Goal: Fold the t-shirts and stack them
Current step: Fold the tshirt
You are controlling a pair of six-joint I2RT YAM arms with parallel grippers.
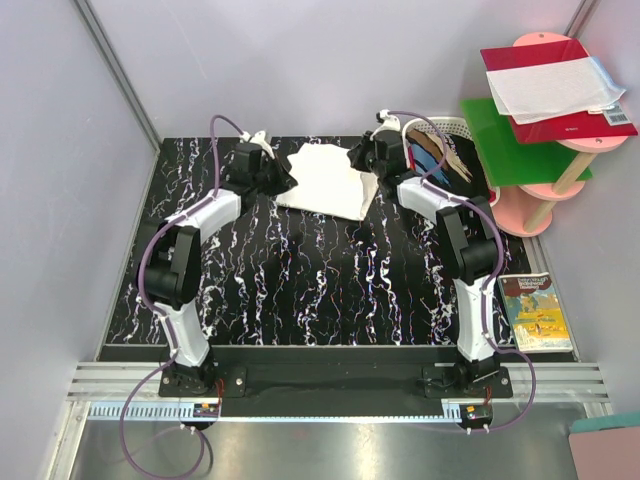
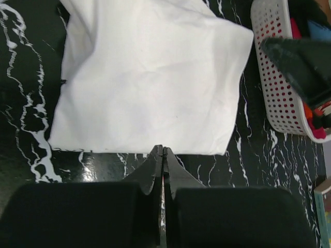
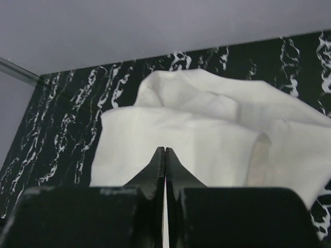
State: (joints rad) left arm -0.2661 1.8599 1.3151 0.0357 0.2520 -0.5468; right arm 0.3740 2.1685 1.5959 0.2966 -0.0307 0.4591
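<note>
Now the white tee (image 1: 322,180) lies half-folded at the far middle of the bench (image 1: 330,290), stretching across between both arms. Left claw (image 2: 163,151) sits pressed together above its hem. Right claw (image 3: 165,150), likewise together, hovers above the opposite side. Neither nips cloth.

The white t-shirt (image 2: 150,82) runs past the top edge. Right of it, the basket (image 2: 274,77) is cut off, and the clothes (image 2: 305,64) inside are indistinct.

Soft matt white cloth t-shirt (image 2: 150,77), glossy black marbled table (image 2: 26,129), perforated white plastic basket (image 2: 276,77)
</note>
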